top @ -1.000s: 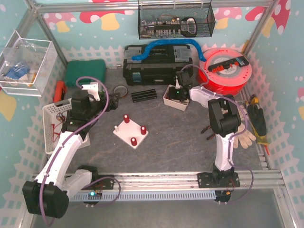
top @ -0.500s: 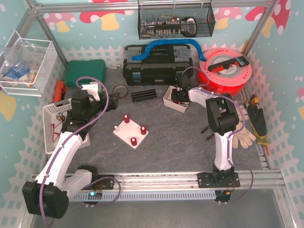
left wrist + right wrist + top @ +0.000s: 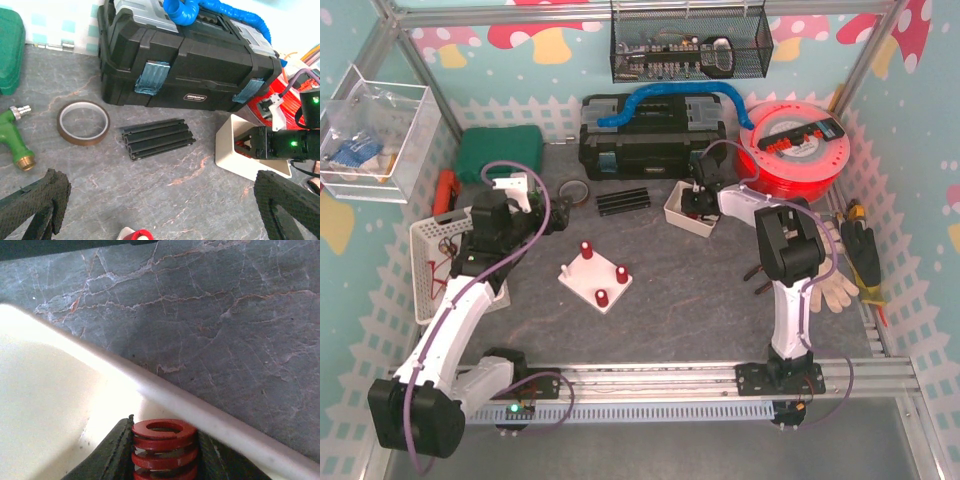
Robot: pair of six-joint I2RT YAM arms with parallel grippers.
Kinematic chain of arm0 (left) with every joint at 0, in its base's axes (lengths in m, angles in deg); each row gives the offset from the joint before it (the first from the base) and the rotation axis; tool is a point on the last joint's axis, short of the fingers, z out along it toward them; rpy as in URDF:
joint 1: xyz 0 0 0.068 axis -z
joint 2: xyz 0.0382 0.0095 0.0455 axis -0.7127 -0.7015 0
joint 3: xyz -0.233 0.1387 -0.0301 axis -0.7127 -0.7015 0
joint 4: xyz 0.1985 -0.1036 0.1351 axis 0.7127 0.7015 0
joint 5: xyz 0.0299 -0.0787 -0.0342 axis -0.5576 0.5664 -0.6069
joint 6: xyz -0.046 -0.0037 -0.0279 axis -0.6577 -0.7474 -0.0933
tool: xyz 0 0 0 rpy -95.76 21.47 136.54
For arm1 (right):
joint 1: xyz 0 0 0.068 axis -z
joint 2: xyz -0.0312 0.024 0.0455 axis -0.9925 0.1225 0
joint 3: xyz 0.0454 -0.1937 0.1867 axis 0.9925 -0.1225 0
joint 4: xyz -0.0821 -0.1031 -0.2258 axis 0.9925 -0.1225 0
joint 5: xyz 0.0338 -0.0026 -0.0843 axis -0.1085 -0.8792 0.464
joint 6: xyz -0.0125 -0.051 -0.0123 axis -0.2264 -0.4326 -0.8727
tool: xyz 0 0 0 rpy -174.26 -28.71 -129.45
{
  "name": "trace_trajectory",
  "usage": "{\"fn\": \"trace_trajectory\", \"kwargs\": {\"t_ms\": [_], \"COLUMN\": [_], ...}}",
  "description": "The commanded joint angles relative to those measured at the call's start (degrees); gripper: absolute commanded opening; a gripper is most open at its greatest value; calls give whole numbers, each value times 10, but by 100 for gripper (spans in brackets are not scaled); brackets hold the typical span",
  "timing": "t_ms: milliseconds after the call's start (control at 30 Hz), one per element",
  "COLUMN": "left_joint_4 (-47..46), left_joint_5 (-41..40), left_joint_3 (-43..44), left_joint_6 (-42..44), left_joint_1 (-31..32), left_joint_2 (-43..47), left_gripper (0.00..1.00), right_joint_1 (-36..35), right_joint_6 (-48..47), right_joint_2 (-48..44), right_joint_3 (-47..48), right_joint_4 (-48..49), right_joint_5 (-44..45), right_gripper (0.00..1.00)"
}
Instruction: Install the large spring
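One grey marbled counter [image 3: 700, 300] carried the scene, with two arms bolted at its near edge. At the back stood one black toolbox [image 3: 653, 140], and to its right one red spool [image 3: 798, 150]; one green case [image 3: 500, 152] lay in the far left corner. Before the toolbox sat one white tray [image 3: 678, 212], one black ribbed bar [image 3: 157, 138] and one roll of brown tape [image 3: 83, 122]. Near the middle of the counter lay one white base plate [image 3: 582, 280] bearing three upright red pegs [image 3: 586, 249].

The right claw [image 3: 164, 460] had reached into the white tray, just inside its rim, and its two dark fingers [image 3: 112, 455] were clamped on the single large spring [image 3: 164, 432]. The red coil stood upright between them, one finger pressed against each side, its open top ring facing the wrist camera. Tray and spring sat well apart from the base plate, off to its right and farther back.

The left claw [image 3: 160, 207] hung above the counter on the left, its padded fingers [image 3: 287, 200] spread wide and holding nothing, with one peg just showing at the bottom of its wrist view.
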Motion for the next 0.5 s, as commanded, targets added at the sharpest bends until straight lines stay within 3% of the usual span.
{"fn": "trace_trajectory", "kwargs": {"t_ms": [0,467], "left_joint_4": [-13,-15], "left_joint_5": [-4,-3], "left_joint_3": [-6,-13], "left_joint_6": [9,1], "left_joint_1": [3,5], "left_joint_2": [-1,-3], "left_gripper": [99,99], "right_joint_1": [-2,-1], "right_joint_6": [-30,-54], "right_joint_2": [-45,-75], "right_joint_3": [-15,-35], "right_joint_4": [8,24], "right_joint_5": [-10,-32], "right_gripper": [11,10]}}
